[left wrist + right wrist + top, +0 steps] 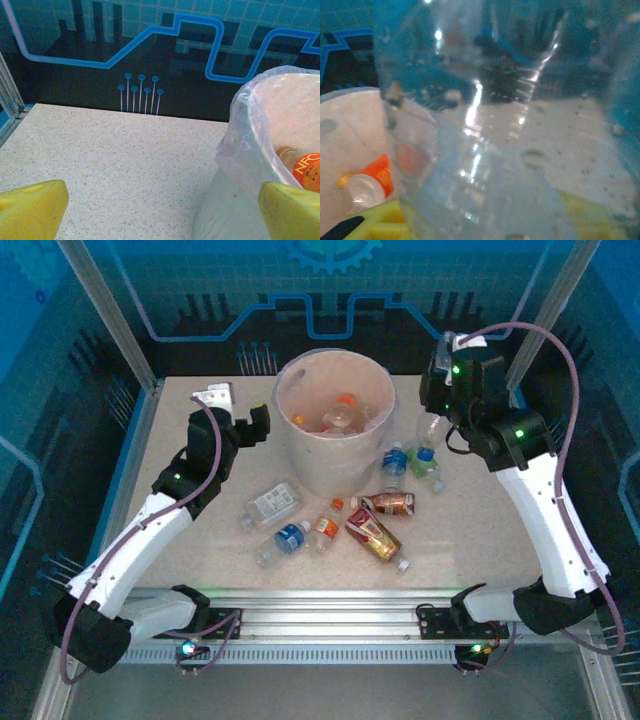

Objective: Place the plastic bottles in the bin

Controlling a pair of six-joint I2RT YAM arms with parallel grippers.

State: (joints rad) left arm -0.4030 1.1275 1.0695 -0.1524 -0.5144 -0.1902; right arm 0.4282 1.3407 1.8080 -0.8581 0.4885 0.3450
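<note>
The bin (330,455) stands at the table's middle back, a white bucket with a bag liner and bottles inside, one orange-labelled (345,408). Several plastic bottles lie in front of it: white-labelled (272,502), blue-labelled (288,537), orange (325,527), brown (390,504), red-brown (373,534). Two more, blue-labelled (394,466) and green-labelled (428,466), lie to the bin's right. My right gripper (438,400) is shut on a clear bottle (485,165), held up right of the bin's rim (345,130). My left gripper (258,426) hangs open and empty left of the bin (260,150).
Printed walls and metal posts (105,310) enclose the table on the left, back and right. Bare tabletop (125,160) stretches left of the bin toward the back wall. In the right wrist view an orange-labelled bottle (372,182) lies inside the bin.
</note>
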